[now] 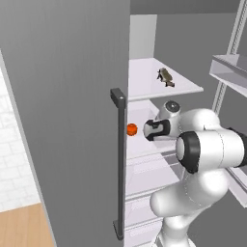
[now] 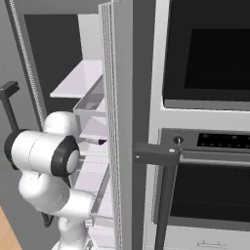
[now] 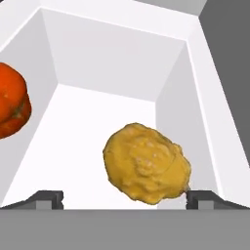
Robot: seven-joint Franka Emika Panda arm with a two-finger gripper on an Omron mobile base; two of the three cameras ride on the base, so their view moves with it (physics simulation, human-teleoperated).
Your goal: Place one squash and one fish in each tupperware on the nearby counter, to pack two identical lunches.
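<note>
My gripper is open inside a white fridge compartment. A yellow-ochre squash lies on the compartment floor just ahead of the fingertips and between them, nearer the right fingertip. An orange-red squash sits further left, by the side wall. From the left base view, my hand reaches onto the middle shelf beside that orange-red squash. A dark brown-grey fish lies on the shelf above. The tupperware is out of view.
The grey fridge door with its dark vertical handle stands open at my left. Door bins hang on the right. A built-in oven with a bar handle flanks the fridge. The compartment walls are close around the hand.
</note>
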